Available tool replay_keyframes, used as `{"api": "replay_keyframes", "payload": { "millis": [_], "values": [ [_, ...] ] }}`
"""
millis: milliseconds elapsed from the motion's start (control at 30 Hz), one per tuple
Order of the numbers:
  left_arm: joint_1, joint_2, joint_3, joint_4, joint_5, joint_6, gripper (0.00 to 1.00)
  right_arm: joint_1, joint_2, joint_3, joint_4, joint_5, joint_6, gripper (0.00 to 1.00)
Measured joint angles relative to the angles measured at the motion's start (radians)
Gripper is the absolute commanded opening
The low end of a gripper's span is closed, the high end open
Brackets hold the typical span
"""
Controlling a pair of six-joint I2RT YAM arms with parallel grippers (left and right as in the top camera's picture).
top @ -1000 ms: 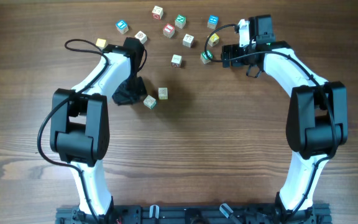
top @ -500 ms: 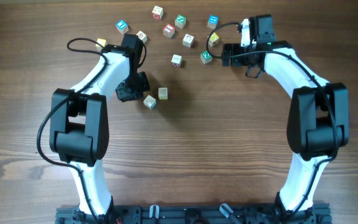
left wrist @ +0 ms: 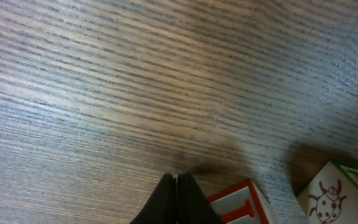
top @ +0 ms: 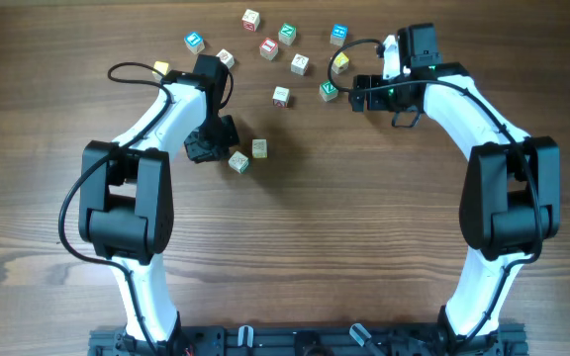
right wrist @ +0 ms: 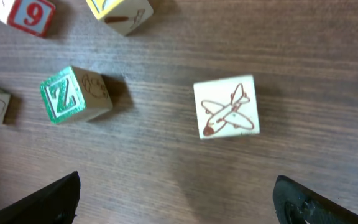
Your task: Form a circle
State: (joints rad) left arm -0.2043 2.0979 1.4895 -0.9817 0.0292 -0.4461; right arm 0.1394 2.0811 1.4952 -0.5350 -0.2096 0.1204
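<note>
No circle shows; the little wooden cubes lie scattered. My left gripper is shut on nothing, with its tips low over bare wood. Just right of it sit a red-framed cube and a ladybird cube. My right gripper stands wide open and empty. Ahead of it in the right wrist view lie a pale airplane cube and, to the left, the green Z cube. In the overhead view the arm hides the airplane cube.
Further cubes are spread along the table's far side: blue, yellow, red, green, blue, yellow and pale ones. A black cable loops off the left arm.
The left gripper moved a little forward a second ago and has held still since. The right arm and the cubes have barely moved.
</note>
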Motion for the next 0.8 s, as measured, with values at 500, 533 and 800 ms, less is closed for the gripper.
{"api": "replay_keyframes", "payload": {
  "millis": [500,533,800],
  "values": [
    [0.0,0.0,0.0,-0.024,0.038,0.0,0.08,0.0,0.0,0.0,-0.08,-0.007,0.0,1.0],
    [0.0,0.0,0.0,-0.04,0.041,0.0,0.08,0.0,0.0,0.0,-0.087,-0.008,0.0,1.0],
    [0.0,0.0,0.0,-0.159,0.048,0.0,0.11,0.0,0.0,0.0,-0.116,-0.008,0.0,1.0]
  ]
}}
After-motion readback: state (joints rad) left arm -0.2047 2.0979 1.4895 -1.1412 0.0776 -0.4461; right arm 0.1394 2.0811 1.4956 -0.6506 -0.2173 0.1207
